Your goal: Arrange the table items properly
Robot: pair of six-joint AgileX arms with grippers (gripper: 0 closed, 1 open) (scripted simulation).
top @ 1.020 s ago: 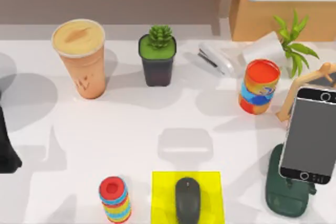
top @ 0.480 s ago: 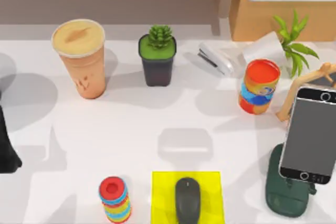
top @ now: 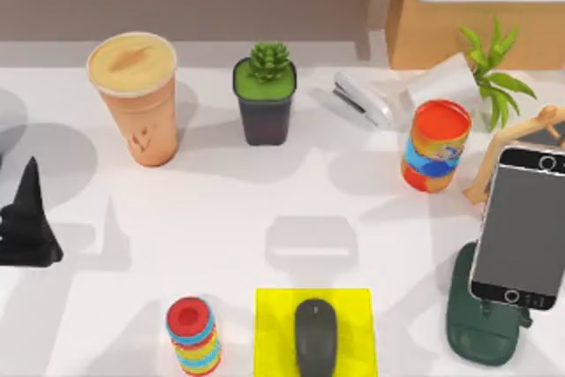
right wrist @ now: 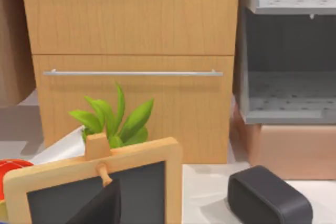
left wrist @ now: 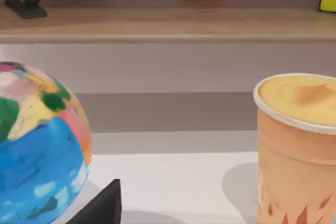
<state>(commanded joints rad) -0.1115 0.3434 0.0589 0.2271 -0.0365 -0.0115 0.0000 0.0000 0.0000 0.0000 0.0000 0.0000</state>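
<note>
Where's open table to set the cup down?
Bare patch mid-table, between drink cup, succulent, can and yellow mat. Crowded at right around the phone and along the front edge by the ring stack.

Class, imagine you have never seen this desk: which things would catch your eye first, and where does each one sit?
The bright yellow mat at the near edge stands out, with the dark grey mouse lying on it. At the right, the black smartphone leans upright on a green stand. The tall tan drink cup stands at the far left, and the left gripper sits at the left edge.
</note>
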